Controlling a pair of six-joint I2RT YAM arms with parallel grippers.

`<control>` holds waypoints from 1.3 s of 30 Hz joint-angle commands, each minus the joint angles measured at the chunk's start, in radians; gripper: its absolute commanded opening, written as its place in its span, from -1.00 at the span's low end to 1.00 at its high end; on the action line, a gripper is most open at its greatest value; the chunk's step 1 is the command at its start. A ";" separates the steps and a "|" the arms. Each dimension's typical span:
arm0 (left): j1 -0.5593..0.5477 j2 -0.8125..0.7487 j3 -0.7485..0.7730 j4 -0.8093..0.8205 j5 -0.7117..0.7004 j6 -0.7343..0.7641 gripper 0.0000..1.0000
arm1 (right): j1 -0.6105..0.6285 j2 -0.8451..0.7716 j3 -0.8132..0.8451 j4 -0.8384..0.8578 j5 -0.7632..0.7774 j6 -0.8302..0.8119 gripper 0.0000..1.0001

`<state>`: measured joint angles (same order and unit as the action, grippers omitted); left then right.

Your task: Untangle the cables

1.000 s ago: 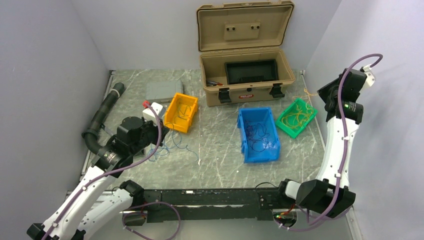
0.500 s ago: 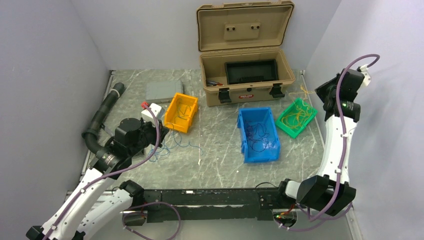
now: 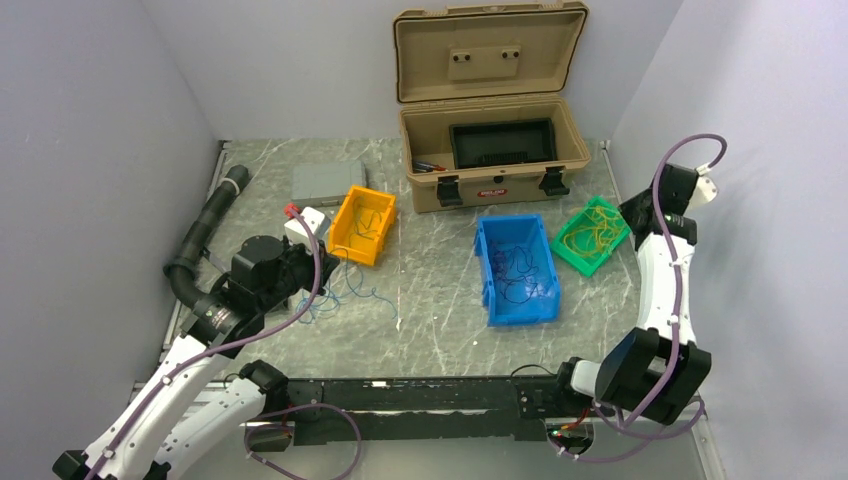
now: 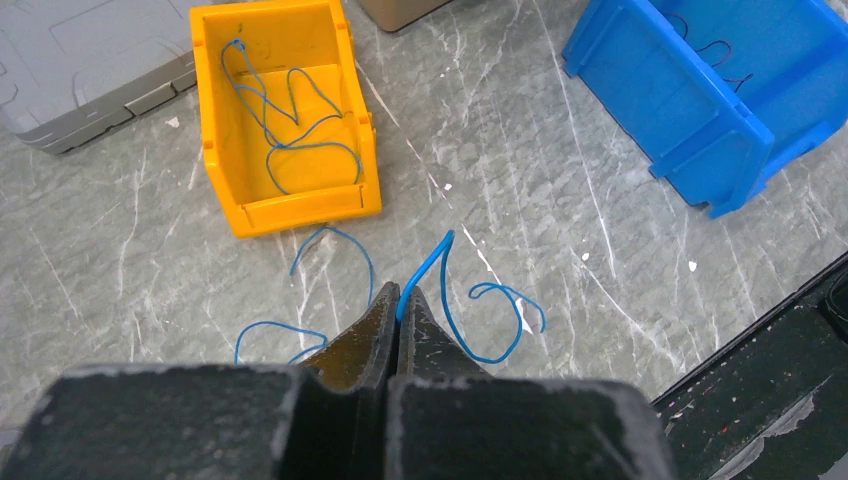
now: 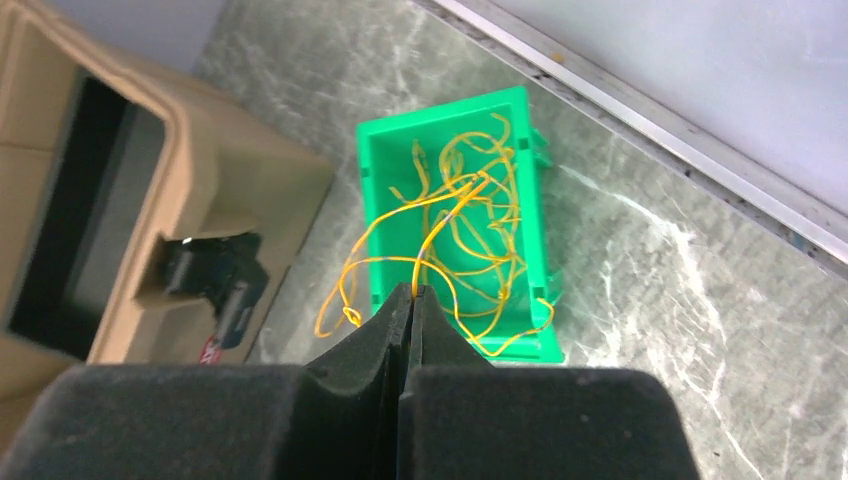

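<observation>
Cables (image 3: pixel 516 268) lay in three lots before the case (image 3: pixel 492 160): dark in the blue bin (image 3: pixel 525 313) straight in front, yellow ones (image 5: pixel 460 220) in the green bin (image 5: pixel 366 200) off its right corner, blue by the orange bin (image 4: pixel 300 205) off its left. My right gripper (image 5: pixel 412 290) was pinched on a yellow strand running straight ahead into the green bin. My left gripper (image 4: pixel 398 305) pinched a blue strand (image 4: pixel 430 262) pointing toward the case. I judged the yellow strand wanted lowering toward the green bin and the blue one holding still.
</observation>
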<state>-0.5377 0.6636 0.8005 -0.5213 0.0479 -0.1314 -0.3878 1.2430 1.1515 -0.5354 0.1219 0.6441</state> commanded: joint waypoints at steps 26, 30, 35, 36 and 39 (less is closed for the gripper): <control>0.002 0.007 0.000 0.015 0.005 0.012 -1.00 | 0.085 0.423 -0.119 0.224 0.131 0.076 -1.00; 0.001 0.007 -0.001 0.015 0.002 0.012 -1.00 | 0.087 0.472 -0.124 0.228 0.140 0.078 -1.00; 0.002 0.014 0.000 0.015 0.010 0.013 -1.00 | 0.098 0.428 -0.079 0.159 0.148 0.036 -0.91; 0.001 0.017 0.001 0.015 0.012 0.013 -1.00 | 0.096 0.401 -0.075 0.153 0.149 0.027 -0.87; 0.000 0.016 0.001 0.015 0.010 0.012 -1.00 | 0.098 0.313 -0.068 0.128 0.162 0.011 -0.68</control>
<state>-0.5377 0.6792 0.8005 -0.5224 0.0483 -0.1314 -0.2955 1.6920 1.0283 -0.3763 0.2466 0.6865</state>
